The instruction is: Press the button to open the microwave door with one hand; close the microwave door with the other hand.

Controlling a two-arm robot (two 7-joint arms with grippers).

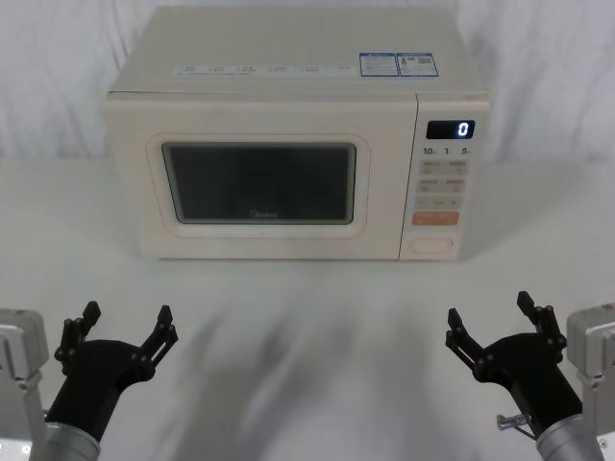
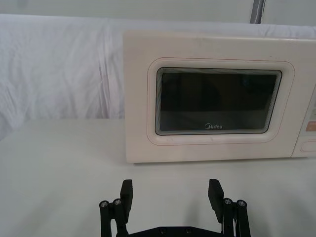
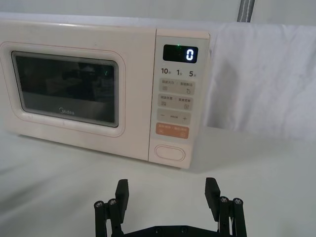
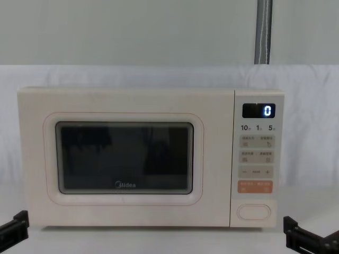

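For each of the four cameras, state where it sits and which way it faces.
Head: high, looking down at the microwave door, both open end effectors low, left end effector, right end effector.
Chest: low, facing the door front-on; the button at lower right.
Left wrist: behind its own fingers, facing the door.
Right wrist: behind its own fingers, facing the button.
All share the closed door.

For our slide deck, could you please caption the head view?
Closed microwave door, button unpressed; left hand and right hand open, apart from it.
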